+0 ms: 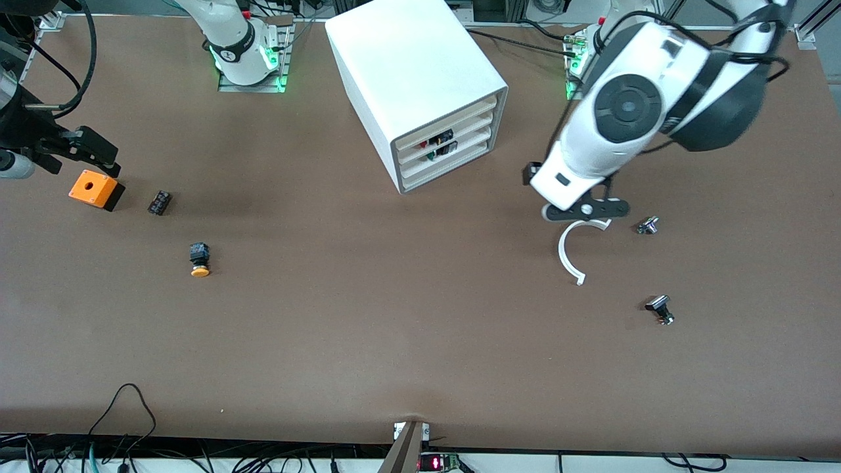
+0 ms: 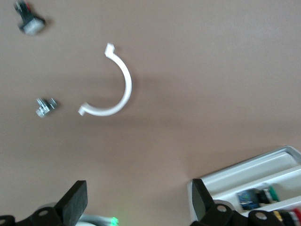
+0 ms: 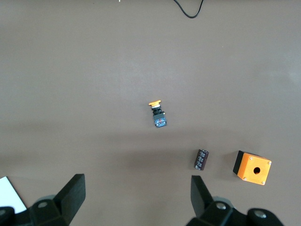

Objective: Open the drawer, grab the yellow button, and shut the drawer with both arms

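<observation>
The big white cabinet (image 1: 414, 72) stands at the back middle of the table. Its top drawer (image 1: 453, 113) looks shut, like the ones below it. The button (image 1: 200, 259), with an orange-yellow cap on a dark body, lies on its side on the table toward the right arm's end, and also shows in the right wrist view (image 3: 158, 115). My right gripper (image 1: 98, 157) (image 3: 136, 197) hangs open and empty over the table by the orange box. My left gripper (image 1: 587, 213) (image 2: 137, 202) is open and empty over the table beside the cabinet, above a white C-shaped ring (image 1: 573, 253).
An orange box with a hole (image 1: 96, 189) and a small dark component (image 1: 159, 202) lie near the right gripper. A small silver fitting and a dark part with a silver head lie toward the left arm's end. Small parts show through the fronts of the lower drawers (image 2: 256, 197).
</observation>
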`<state>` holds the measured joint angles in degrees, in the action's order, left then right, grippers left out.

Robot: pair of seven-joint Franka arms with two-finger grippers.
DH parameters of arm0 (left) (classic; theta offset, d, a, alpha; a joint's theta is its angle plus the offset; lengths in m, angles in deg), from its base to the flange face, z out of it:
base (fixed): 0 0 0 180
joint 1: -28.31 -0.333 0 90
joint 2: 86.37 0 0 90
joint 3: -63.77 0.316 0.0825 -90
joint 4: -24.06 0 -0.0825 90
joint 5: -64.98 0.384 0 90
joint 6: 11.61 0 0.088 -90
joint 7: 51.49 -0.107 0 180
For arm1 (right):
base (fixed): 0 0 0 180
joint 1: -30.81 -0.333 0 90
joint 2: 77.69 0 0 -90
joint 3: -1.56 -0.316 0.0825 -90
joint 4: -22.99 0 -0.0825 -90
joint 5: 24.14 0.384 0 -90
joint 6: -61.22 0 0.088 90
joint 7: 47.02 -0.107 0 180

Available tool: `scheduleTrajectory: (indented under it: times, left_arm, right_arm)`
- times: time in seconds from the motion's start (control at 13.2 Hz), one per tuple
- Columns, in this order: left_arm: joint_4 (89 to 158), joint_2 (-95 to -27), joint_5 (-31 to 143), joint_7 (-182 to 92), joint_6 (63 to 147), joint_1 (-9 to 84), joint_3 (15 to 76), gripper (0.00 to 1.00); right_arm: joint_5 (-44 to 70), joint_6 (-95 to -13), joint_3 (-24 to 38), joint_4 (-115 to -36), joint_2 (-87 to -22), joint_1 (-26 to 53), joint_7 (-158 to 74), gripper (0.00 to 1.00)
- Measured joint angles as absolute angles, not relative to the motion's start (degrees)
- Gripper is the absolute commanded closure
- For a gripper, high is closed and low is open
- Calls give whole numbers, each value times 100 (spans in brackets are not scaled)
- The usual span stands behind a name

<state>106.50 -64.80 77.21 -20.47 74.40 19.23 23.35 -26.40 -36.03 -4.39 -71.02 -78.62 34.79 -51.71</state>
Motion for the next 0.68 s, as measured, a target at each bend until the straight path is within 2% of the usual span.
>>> scheduleTrajectory:
  times: [0.46,0.68]
  left_arm:
    - [9883,-6491,7774,-4012,7428,705,2344,1]
    - [9767,-6500,7787,-4783,7417,516,2367,1]
  right_arm:
    - [-2640,-3601,-442,-7059,-7877,3487,-5170,1]
    - [-2640,-3600,-451,-7058,-7877,3487,-5170,1]
